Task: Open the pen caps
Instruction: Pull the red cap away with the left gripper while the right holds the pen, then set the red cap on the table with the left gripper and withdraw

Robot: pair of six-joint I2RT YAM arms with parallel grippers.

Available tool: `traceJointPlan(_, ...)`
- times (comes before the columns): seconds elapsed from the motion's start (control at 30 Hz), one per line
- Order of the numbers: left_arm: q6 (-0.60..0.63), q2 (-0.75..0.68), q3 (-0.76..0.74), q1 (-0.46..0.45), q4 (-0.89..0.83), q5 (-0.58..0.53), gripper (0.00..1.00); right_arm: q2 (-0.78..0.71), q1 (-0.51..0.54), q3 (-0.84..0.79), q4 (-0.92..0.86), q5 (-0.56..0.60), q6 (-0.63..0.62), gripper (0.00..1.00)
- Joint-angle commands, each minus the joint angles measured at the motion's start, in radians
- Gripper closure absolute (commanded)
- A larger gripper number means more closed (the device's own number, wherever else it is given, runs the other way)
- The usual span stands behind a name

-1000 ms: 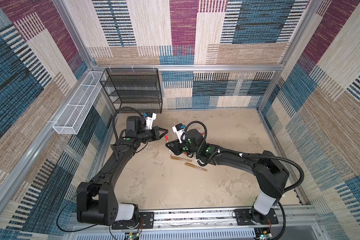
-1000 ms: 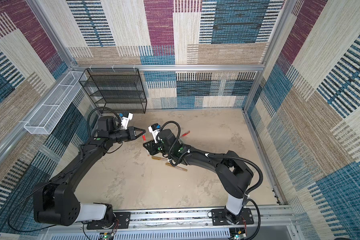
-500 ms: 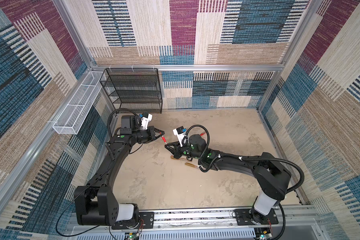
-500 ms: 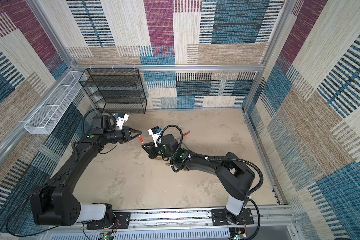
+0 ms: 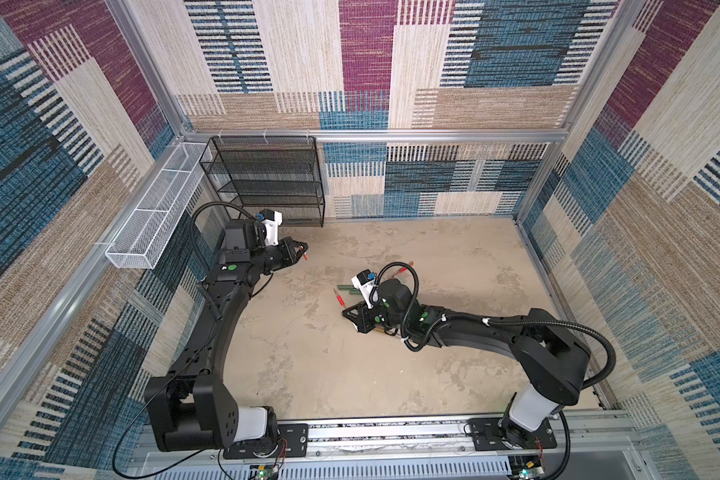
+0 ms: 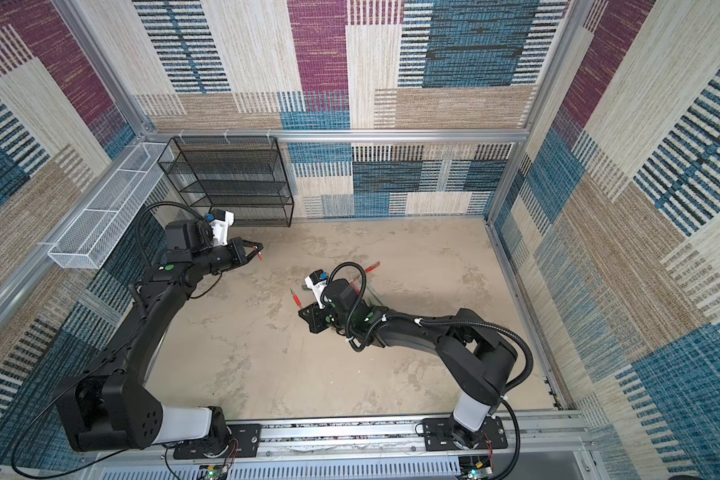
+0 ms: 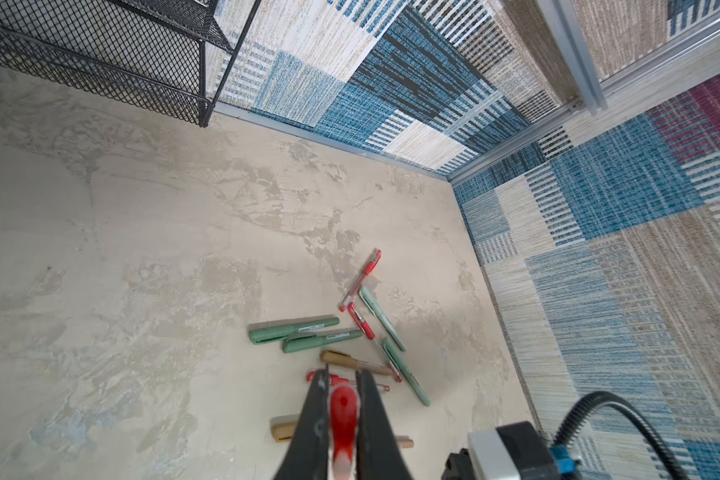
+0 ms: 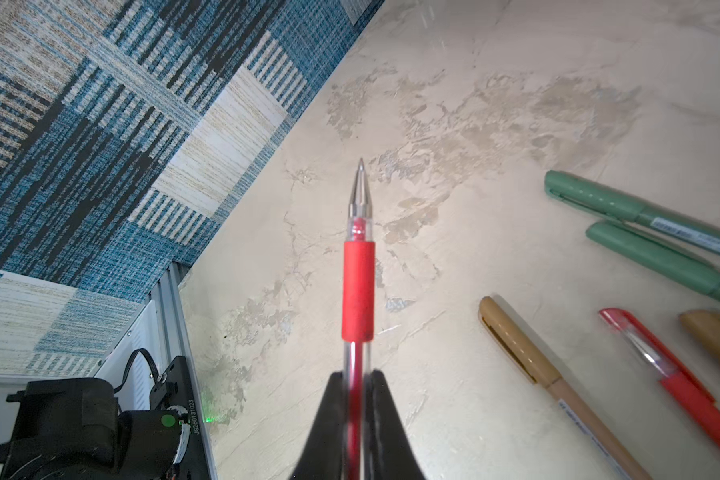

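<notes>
The left gripper (image 7: pixel 342 372) is clenched on a red pen cap (image 7: pixel 342 415), pinched lengthwise between its jaws. The right gripper (image 8: pixel 357 374) is clamped on the clear barrel of the red pen (image 8: pixel 358 286). It grasps behind the red rubber grip, so the bare metal tip points straight out ahead of it. With one arm on each half, this reads as a pull-apart: the barrel is pinned on one side and the cap pinched on the other, so this cap is off its pen. In both top views the two grippers stand well apart. The left one is near the black mesh rack (image 5: pixel 267 183), and the cap is nowhere near the pen tip.

The other pens lie flat on the worktop (image 7: pixel 142 249), off to one side of the right gripper. There are two green markers (image 8: pixel 624 208) side by side, a gold-bronze marker (image 8: pixel 528 357) nearest the gripper, and a second red pen (image 8: pixel 678 374) just past it, all with caps on. From the left gripper they lie ahead and below, apart from it. The held cap probably has to be set down before another capped pen can be taken.
</notes>
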Motion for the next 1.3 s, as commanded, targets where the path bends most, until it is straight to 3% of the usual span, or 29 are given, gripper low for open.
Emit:
traceJointPlan(0.0, 0.118, 0.033, 0.022, 0.001, -0.059, -0.130, 1.00, -0.022, -0.015, -0.005, -0.038, 0.056, -0.011, 1.00)
traceJointPlan(0.37, 0.289, 0.317, 0.154, 0.001, -0.241, -0.449, 1.00, -0.217, -0.124, -0.147, -0.204, 0.193, 0.032, 1.00)
traceJointPlan(0.83, 0.380, 0.708, 0.434, -0.008, -0.444, -0.580, 0.96, -0.451, -0.180, -0.301, -0.305, 0.284, 0.060, 1.00)
traceJointPlan(1.27, 0.380, 0.795, 0.465, -0.019, -0.464, -0.607, 0.86, -0.455, -0.213, -0.326, -0.290, 0.280, 0.043, 1.00)
